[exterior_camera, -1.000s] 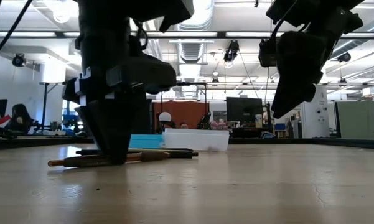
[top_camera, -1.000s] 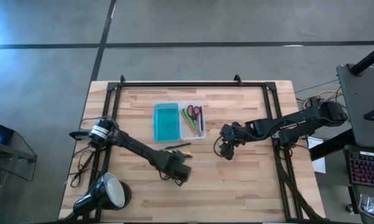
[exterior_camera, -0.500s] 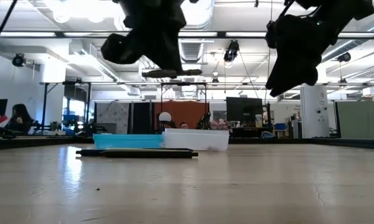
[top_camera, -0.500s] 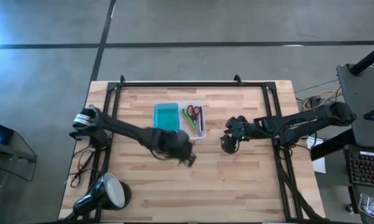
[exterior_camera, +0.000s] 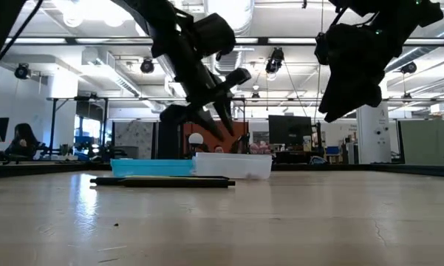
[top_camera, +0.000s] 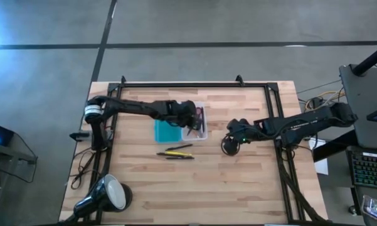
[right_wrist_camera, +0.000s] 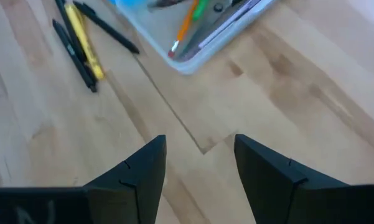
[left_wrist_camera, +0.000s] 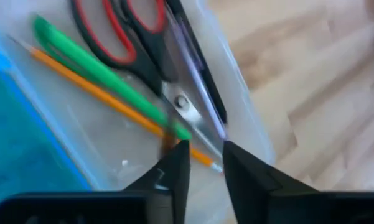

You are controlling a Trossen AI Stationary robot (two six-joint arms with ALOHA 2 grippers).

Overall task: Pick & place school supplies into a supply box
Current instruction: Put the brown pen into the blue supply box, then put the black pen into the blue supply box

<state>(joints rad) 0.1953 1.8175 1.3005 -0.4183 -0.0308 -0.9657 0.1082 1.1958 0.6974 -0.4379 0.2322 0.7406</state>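
The left gripper [top_camera: 191, 119] has swung up from the loose pens on the table and now hangs over the clear half of the supply box [top_camera: 201, 133]. A second ago it was down among those pens, and half a second ago it was carrying a slim item through the air. In the left wrist view its fingers [left_wrist_camera: 177, 168] stand slightly apart with nothing between them, so the item has probably just dropped in.

Below lie the red-handled scissors [left_wrist_camera: 121, 43], the green marker [left_wrist_camera: 106, 71], the yellow pencil [left_wrist_camera: 112, 102] and a dark pen [left_wrist_camera: 202, 78] (which piece is the newcomer cannot be told). The turquoise half [top_camera: 167, 129] looks empty.

The right gripper [top_camera: 229, 145] waits open beside the box, empty. A few pens [top_camera: 177, 152] remain on the table just in front of the box, so more trips seem needed.
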